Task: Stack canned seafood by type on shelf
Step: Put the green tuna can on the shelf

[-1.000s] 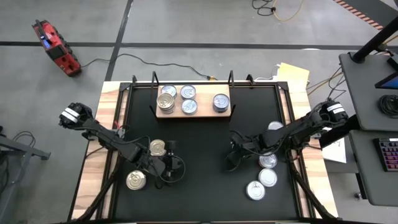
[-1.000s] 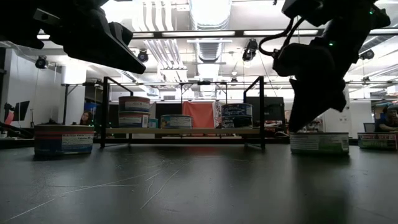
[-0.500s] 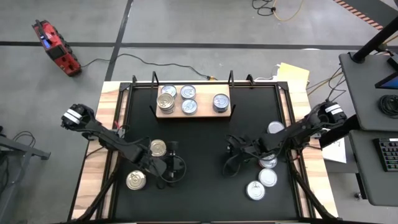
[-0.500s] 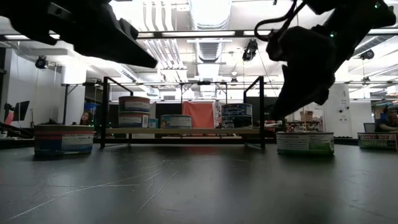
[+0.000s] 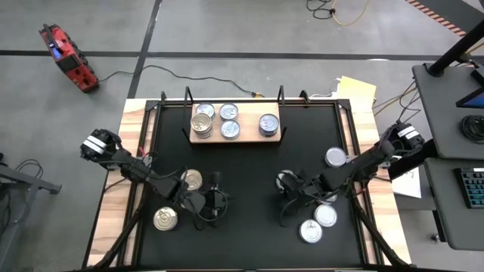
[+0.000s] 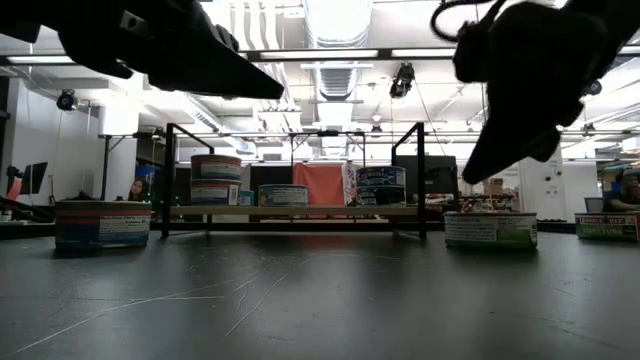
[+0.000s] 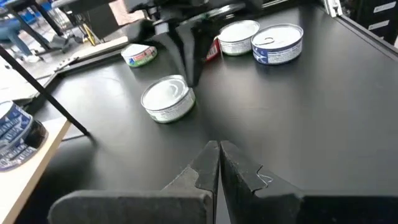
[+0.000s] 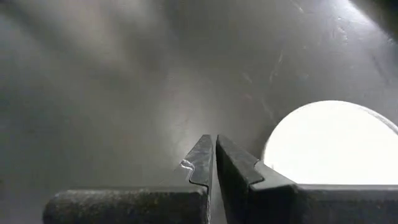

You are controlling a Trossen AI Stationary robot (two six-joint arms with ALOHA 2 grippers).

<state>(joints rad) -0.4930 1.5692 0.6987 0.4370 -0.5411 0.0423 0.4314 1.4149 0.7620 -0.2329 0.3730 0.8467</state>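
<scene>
Both arms reach in over the black table (image 5: 249,159), and neither holds anything. The left gripper (image 5: 217,198) hangs low over the near left part of the table, its two fingers (image 7: 208,163) pressed together with nothing between them; a gold-topped can (image 5: 192,180) sits close beside its arm, and a second gold-topped can (image 5: 165,219) rests nearer the front edge. The right gripper (image 5: 285,183) is down over the near right part, its fingers (image 8: 208,160) likewise pinched closed on nothing, and a silver-topped can (image 8: 329,144) lies right beside the tips, not between them. Around that arm are more loose silver-topped cans: one out toward the right edge (image 5: 336,157), one partly under the arm, and two near the front, (image 5: 326,215) and (image 5: 310,230), side by side. The wooden shelf (image 5: 234,139) lies at the far end of the table, inside a thin black frame. On it, at the left, stands a stack of cans (image 5: 201,125) with another can (image 5: 205,111) just behind it; two silver-topped cans (image 5: 229,112) and (image 5: 231,129) sit in the middle, and a stack of two cans is toward the right end. From table height the left-hand stack (image 6: 216,179) stands two cans tall, a lower can (image 6: 284,195) rests in the middle, and blue-labelled cans (image 6: 381,185) sit at the right.
</scene>
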